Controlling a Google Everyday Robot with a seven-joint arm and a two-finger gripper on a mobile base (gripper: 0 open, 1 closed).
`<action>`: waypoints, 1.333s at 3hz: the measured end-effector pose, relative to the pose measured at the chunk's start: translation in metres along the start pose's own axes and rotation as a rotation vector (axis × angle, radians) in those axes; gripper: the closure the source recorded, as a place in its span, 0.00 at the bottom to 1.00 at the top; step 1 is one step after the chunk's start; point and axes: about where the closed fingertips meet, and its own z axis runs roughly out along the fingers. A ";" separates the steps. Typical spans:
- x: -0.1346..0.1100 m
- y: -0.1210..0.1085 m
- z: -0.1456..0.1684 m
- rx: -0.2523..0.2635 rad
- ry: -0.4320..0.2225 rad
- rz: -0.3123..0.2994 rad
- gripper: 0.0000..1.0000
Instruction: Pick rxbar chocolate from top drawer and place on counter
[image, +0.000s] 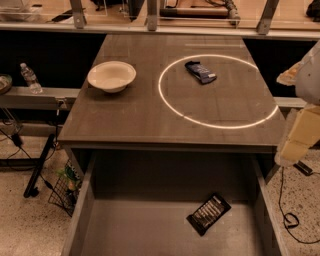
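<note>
The rxbar chocolate (208, 214), a flat black wrapper with pale printed lines, lies on the floor of the open top drawer (125, 232), right of its middle and turned at an angle. The counter (120, 117) is behind the drawer and carries a bright white circle outline (172, 107). My gripper (299, 135) shows as a pale cream body at the right edge of the view, beside the counter's front right corner, above and to the right of the bar and apart from it.
A dark blue crumpled wrapper (201, 71) lies inside the circle near its far side. A white bowl (111, 75) stands on the counter's left part. A water bottle (30, 78) stands on a shelf at the left. Cables and a wire basket (62, 192) are on the floor.
</note>
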 end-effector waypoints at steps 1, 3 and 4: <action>0.016 0.023 0.032 -0.016 0.010 0.039 0.00; 0.028 0.079 0.130 -0.071 -0.002 0.095 0.00; 0.028 0.079 0.130 -0.071 -0.002 0.095 0.00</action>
